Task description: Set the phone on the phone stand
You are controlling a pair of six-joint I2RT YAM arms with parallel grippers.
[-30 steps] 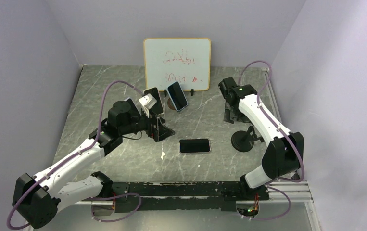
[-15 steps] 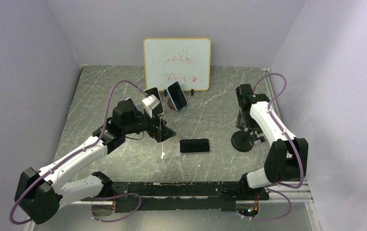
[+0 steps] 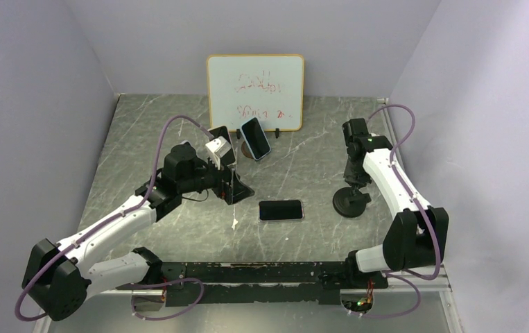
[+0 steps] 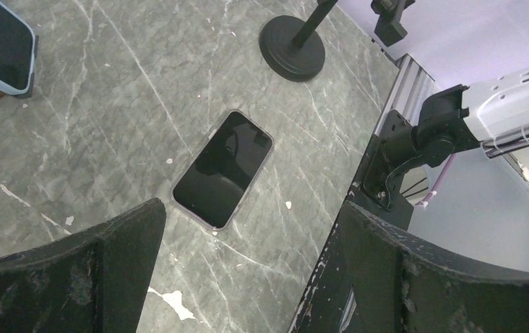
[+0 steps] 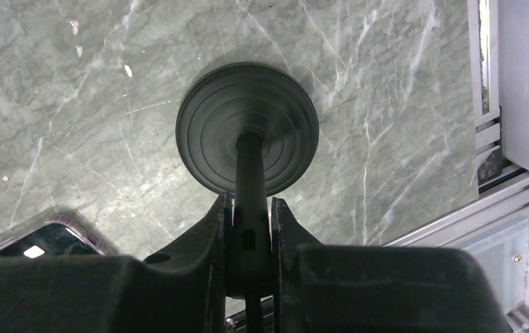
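Note:
A black phone [image 3: 281,209] lies flat, screen up, mid-table; the left wrist view shows it [image 4: 223,170] just ahead of my fingers. To its right is the phone stand [image 3: 350,203], a black round base [image 5: 247,128] with a thin upright post [image 5: 249,177]. My right gripper [image 5: 251,202] comes down from above and is shut on that post, both fingers pressed against it. My left gripper [image 3: 237,189] hovers left of the phone, open and holding nothing, jaws wide apart. A corner of the phone [image 5: 46,239] shows in the right wrist view.
A whiteboard [image 3: 255,91] leans on the back wall. In front of it two other phones are propped up, one in a blue case [image 3: 255,137] and a dark one [image 3: 221,142]. A metal rail [image 3: 268,272] runs along the near edge. Purple walls close both sides.
My right gripper swung from the back right over to the phone stand, came down and shut on its post. My left arm edged slightly toward the flat phone, still open.

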